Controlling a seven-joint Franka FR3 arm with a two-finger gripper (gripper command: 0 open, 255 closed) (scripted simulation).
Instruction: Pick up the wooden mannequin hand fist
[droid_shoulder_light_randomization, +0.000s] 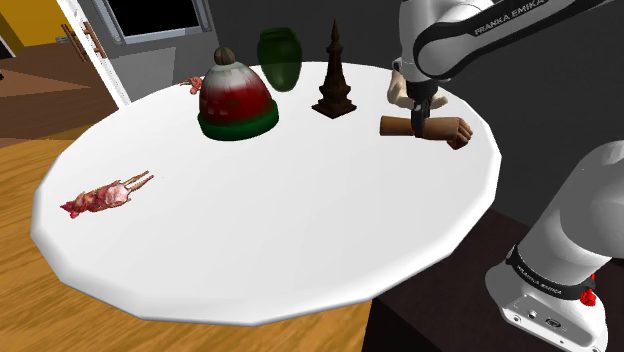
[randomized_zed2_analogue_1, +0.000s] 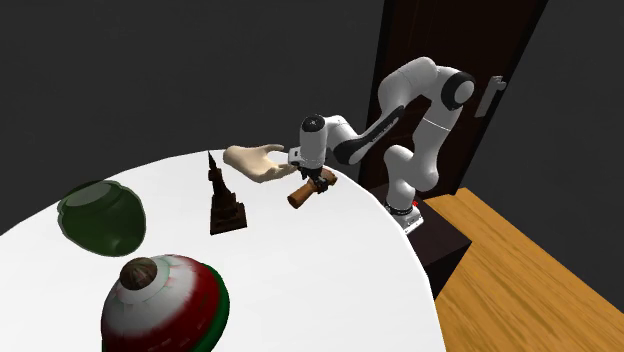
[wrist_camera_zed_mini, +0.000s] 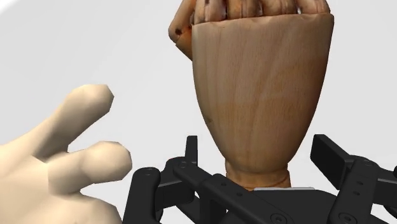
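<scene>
Hovering nr worktop (droid_shoulder_light_randomization: 250, 250) edge, pincer (droid_shoulder_light_randomization: 421, 113) flanks wooden fist (droid_shoulder_light_randomization: 445, 130) at wrist, both sides; can't tell if gripping.

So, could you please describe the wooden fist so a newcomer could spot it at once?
On the round white table, look at the edge nearest the white robot arm. Under the black gripper lies a brown wooden fist, clenched and grained, unlike the pale open hand beside it.

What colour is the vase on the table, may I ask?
Dark green; the vase shows best in the second exterior view.
</scene>
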